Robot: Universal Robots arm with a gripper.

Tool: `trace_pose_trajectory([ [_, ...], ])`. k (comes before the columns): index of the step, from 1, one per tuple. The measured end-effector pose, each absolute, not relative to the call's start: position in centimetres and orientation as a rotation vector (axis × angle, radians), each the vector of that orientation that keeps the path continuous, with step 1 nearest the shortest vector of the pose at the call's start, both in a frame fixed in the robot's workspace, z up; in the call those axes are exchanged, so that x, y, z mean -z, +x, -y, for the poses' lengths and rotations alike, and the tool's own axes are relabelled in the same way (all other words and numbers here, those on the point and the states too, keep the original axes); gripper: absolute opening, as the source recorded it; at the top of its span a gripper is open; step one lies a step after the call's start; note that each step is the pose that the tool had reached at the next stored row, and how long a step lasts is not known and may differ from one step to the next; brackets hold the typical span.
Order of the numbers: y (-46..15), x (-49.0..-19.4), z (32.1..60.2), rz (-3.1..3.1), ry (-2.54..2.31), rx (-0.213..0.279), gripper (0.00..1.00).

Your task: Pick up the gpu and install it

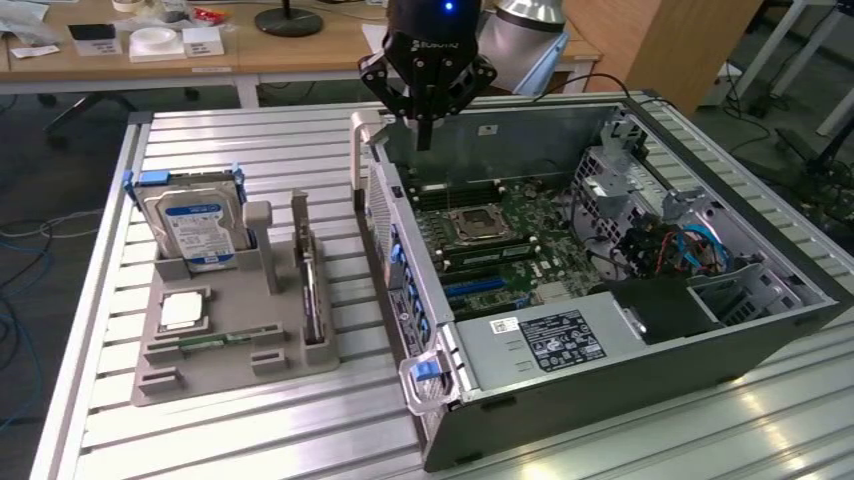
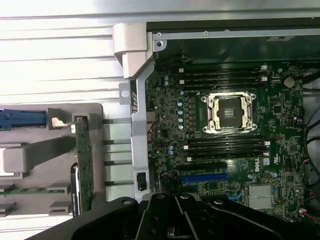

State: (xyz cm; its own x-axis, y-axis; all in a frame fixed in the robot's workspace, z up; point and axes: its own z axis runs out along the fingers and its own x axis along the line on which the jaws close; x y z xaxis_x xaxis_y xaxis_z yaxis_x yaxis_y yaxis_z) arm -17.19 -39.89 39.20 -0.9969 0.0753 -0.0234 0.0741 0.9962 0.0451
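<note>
The gpu (image 1: 308, 287) stands on its edge in a slot of the grey holder (image 1: 220, 365), at the exterior view's left of the open computer case (image 1: 587, 330). In the wrist view the gpu (image 2: 83, 162) shows as a narrow green board edge with a black part beside it. My gripper (image 1: 424, 138) hangs shut and empty over the far corner of the case, well away from the gpu. The wrist view shows the gripper (image 2: 175, 222) above the motherboard (image 2: 225, 130).
A silver hard drive (image 1: 198, 228) with a blue-white label stands at the holder's far end. A square chip (image 1: 183, 310) and a thin memory stick (image 1: 214, 341) lie in it. Cables and drive cages (image 1: 667, 240) crowd the case's right side.
</note>
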Motion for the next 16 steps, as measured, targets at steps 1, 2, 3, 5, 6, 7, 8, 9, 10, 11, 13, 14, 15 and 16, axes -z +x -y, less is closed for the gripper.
trace_pose_trajectory([
  [1,-17.2,-39.2,39.9,-3.114,0.117,-0.069,0.11],
  [2,-17.2,-39.2,39.9,-3.114,0.117,-0.069,0.11],
  [3,-17.2,-39.2,39.9,-3.114,0.117,-0.069,0.11],
  [5,-17.3,-39.2,39.9,-3.114,0.117,-0.069,0.11],
  [6,-17.3,-39.2,39.9,-3.114,0.117,-0.069,0.11],
  [7,-17.3,-39.2,39.9,-3.114,0.117,-0.069,0.11],
  [8,-17.4,-39.2,39.9,-3.114,0.117,-0.069,0.11],
  [9,-17.5,-39.2,39.9,-3.114,0.117,-0.069,0.11],
  [10,-17.6,-39.2,39.9,-3.114,0.117,-0.069,0.11],
  [11,-17.7,-39.2,39.9,-3.114,0.117,-0.069,0.11],
  [13,-17.9,-39.1,39.9,-3.114,0.117,-0.069,0.11],
  [14,-18.1,-39.1,39.9,-3.114,0.117,-0.069,0.11],
  [15,-18.2,-39.1,39.9,-3.114,0.117,-0.069,0.11],
  [16,-18.4,-39.1,39.9,-3.114,0.117,-0.069,0.11],
])
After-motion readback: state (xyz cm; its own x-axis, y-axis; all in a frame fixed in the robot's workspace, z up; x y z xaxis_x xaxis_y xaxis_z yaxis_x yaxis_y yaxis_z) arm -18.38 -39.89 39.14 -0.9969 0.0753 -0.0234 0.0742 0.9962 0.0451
